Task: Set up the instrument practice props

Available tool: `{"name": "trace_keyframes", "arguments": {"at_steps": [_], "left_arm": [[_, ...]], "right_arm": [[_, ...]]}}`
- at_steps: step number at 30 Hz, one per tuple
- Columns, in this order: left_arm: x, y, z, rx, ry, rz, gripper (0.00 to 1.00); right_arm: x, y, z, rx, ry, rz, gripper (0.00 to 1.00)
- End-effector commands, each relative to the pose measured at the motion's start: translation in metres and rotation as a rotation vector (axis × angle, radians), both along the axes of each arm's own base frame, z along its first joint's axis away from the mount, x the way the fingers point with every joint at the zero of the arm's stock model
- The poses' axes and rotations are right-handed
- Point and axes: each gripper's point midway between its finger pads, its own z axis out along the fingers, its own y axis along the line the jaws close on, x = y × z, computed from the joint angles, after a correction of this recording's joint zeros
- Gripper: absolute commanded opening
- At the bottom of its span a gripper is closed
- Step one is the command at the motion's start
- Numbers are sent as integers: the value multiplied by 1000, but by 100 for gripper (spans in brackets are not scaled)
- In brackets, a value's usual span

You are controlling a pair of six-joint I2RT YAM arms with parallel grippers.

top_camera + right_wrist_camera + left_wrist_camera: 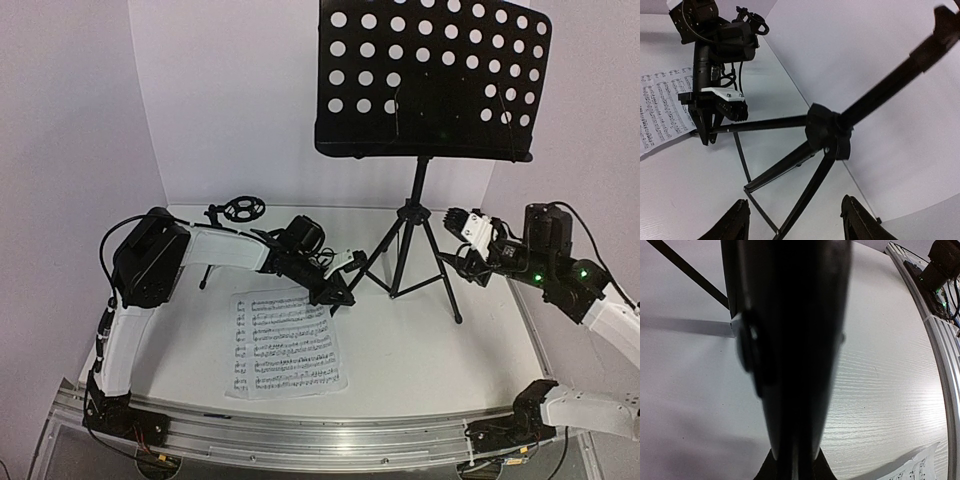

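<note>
Overhead: my left arm stretches low over the table (430, 350), left pincer (338, 296) at the front foot of the upright music stand (430, 80), beside the flat sheet page (288, 345); right pincer (460, 245) levels toward its legs. Left wrist: fingers (785, 467) clenched on that leg. Right wrist: fingers (737, 222) spread, released.

You're seeing white shells covering both black-jointed arms; black cables (102, 255) are looping off the left arm (225, 247), green lights (537, 277) are glowing on the right arm (548, 262), and black fingers (703, 122) are tipping the left gripper (705, 141).
</note>
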Motion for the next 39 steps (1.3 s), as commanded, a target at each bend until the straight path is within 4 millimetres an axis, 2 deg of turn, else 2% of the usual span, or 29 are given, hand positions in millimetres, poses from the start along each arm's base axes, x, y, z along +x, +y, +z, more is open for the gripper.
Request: {"name": "trace_keyframes", "arguments": {"at_steps": [1,5,12,22,27,39], "left_arm": [[-1,-1,17,-12,-5,-29,0],[0,-4,18,-14,-1,-30,0],[-1,-4,17,-15,1,-35,0],[-1,-5,20,-34,-7,-47,0],[-2,-7,23,-47,6,-49,0],[-3,-8,23,-52,17,-53,0]], "right_arm": [[29,19,17,-167,-201,-45,61],[54,29,22,-185,-322,-97,59],[62,39,36,-90,-347,-102,47],[80,48,14,-132,-319,-110,40],[86,49,14,-138,-325,-121,35],[92,33,1,-159,-324,-208,17]]}}
